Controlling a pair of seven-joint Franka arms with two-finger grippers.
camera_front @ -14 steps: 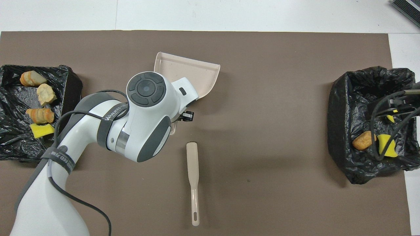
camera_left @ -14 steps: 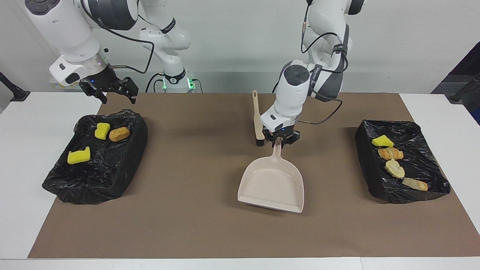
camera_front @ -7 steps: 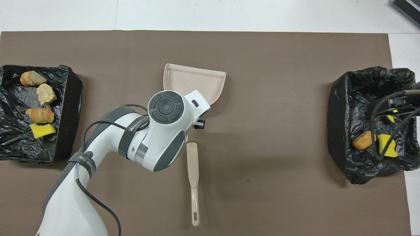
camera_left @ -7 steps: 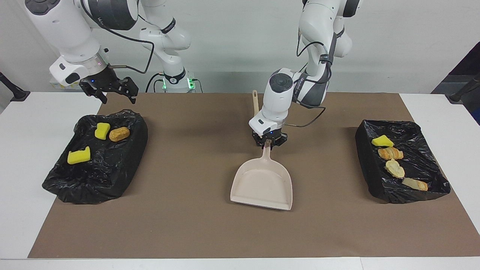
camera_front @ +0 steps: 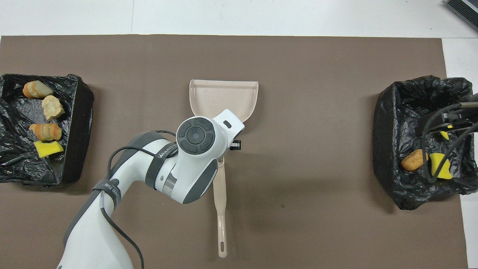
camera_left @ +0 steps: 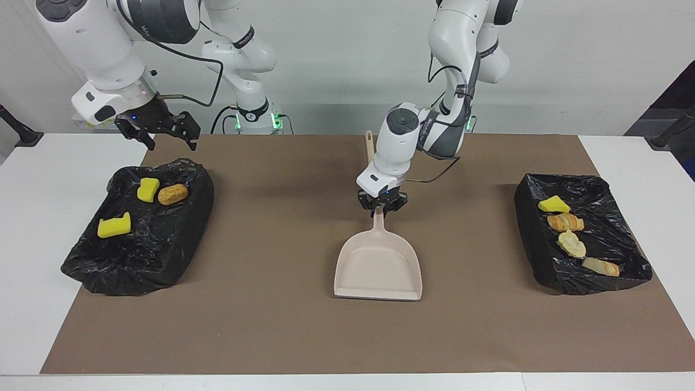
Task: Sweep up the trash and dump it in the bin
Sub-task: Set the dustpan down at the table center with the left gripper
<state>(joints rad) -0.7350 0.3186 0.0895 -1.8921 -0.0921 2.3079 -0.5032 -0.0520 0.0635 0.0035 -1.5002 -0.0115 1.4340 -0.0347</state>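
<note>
A beige dustpan (camera_left: pixel 378 266) (camera_front: pixel 223 95) lies low on the brown mat mid-table, its mouth pointing away from the robots. My left gripper (camera_left: pixel 381 205) is shut on its handle. The pan holds nothing. All the trash I see sits in two black-lined bins. The bin (camera_left: pixel 125 277) at the right arm's end holds two yellow sponge chunks (camera_left: pixel 114 225) and a brown lump (camera_left: pixel 172 194). The bin (camera_left: pixel 548 266) at the left arm's end holds a yellow chunk (camera_left: pixel 553 204) and three bread-like lumps (camera_left: pixel 565 221). My right gripper (camera_left: pixel 163 130) hangs open above the middle of the first bin's length.
The beige brush (camera_front: pixel 220 209) lies on the mat nearer to the robots than the dustpan, partly hidden by my left wrist. The brown mat (camera_left: pixel 271 326) spreads between the two bins. White table shows at both ends.
My left gripper has carried the dustpan toward the right arm's end and turned it, so the handle points straight at the robots. The right arm has not moved.
</note>
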